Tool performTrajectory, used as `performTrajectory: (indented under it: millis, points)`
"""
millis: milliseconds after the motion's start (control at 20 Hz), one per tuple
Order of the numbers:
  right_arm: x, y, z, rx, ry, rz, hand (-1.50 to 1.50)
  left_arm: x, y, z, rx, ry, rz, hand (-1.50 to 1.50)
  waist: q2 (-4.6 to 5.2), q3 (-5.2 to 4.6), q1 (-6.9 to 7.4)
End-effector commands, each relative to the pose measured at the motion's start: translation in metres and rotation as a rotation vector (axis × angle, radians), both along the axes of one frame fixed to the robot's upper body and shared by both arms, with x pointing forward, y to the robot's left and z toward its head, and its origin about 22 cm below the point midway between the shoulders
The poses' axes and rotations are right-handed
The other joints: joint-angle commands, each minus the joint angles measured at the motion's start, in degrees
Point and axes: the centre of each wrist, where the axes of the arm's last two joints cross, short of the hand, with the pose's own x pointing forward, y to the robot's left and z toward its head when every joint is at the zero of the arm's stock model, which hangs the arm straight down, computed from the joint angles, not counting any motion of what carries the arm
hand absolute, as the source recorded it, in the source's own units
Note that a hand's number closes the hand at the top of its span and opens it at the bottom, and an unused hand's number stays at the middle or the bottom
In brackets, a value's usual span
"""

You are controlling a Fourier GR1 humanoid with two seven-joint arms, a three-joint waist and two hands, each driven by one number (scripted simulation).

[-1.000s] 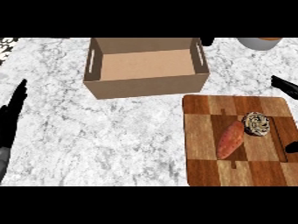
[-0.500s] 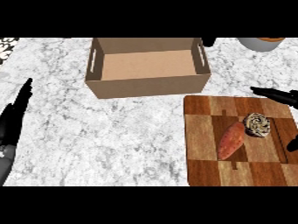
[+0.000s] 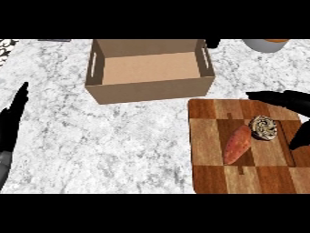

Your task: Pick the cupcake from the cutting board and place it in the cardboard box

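The tabletop (image 3: 117,136) is white marble veined with grey. The cardboard box (image 3: 150,88) is plain tan, paler brown on its inner floor. The cutting board (image 3: 211,177) shows a checkered pattern of reddish-brown and lighter wood squares. On it, the cupcake (image 3: 263,127) is swirled cream and dark brown, and the sweet potato (image 3: 237,144) is orange-red. Both the left hand (image 3: 8,125) and the right hand (image 3: 298,104) are black.

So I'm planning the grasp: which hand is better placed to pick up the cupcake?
The right hand. It is open over the cutting board, fingers and thumb either side of the cupcake. The left hand rests at the counter's far left.
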Motion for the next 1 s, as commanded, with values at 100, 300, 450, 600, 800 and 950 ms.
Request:
performTrajectory:
  millis: [100,300,450,600,800,950]
  points:
    - [0.006,-0.009,-0.006,0.084,0.099,0.110,-1.50,-0.006,0.002,0.001,-0.004,0.013,0.002,0.00,-0.24,-0.01,-0.50]
    - [0.016,0.006,-0.004,0.131,0.084,0.137,-1.50,-0.009,-0.005,-0.001,0.006,-0.005,0.007,0.00,-0.23,-0.02,-0.44]
    - [0.007,-0.001,-0.005,0.165,0.113,0.176,-1.50,-0.010,0.013,0.009,0.012,-0.008,0.013,0.00,-0.52,-0.05,-1.15]
    - [0.003,0.007,-0.015,0.182,0.103,0.214,-1.50,-0.010,0.001,-0.003,0.000,0.012,0.013,0.00,-0.53,-0.08,-1.86]
    - [0.011,0.008,0.001,0.214,0.080,0.218,-1.50,-0.012,-0.001,-0.003,-0.007,0.014,0.012,0.00,-0.52,-0.06,-1.58]
    - [0.004,0.010,-0.004,0.170,0.100,0.237,-1.50,-0.003,0.002,0.008,-0.009,0.012,0.023,0.00,-0.71,-0.11,-2.50]
